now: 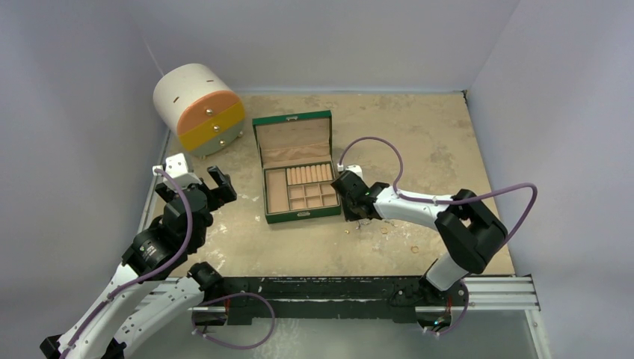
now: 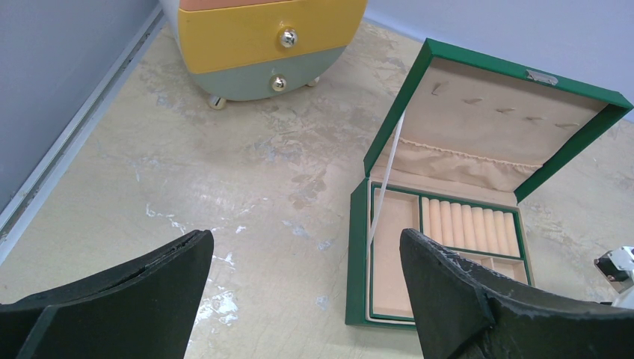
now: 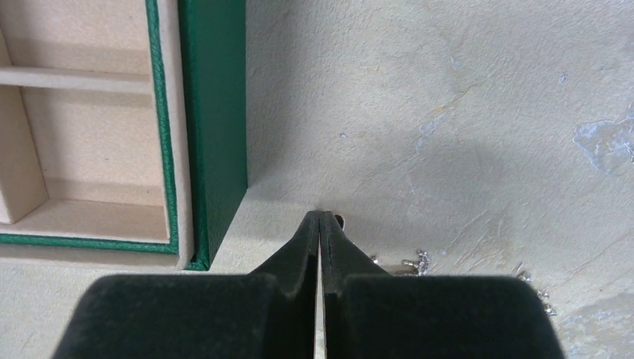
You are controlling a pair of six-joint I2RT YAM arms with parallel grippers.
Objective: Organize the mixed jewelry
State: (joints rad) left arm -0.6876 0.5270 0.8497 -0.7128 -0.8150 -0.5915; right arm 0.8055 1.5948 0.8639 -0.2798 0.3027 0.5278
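Gold pieces (image 1: 385, 230) and silver bits (image 3: 422, 262) lie loose on the table (image 1: 448, 149) right of the box (image 3: 217, 112), by the right gripper (image 3: 321, 217), pinched closed at its corner. The left gripper (image 2: 305, 238) hangs spread wide.

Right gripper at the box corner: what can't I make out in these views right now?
- Right wrist view: the right gripper is shut; its own fingers hide whether it pinches anything.
- Top view: the loose jewelry is too small to tell rings from earrings.
- Left wrist view: the left gripper's finger covers the green jewelry box's near-right compartments.
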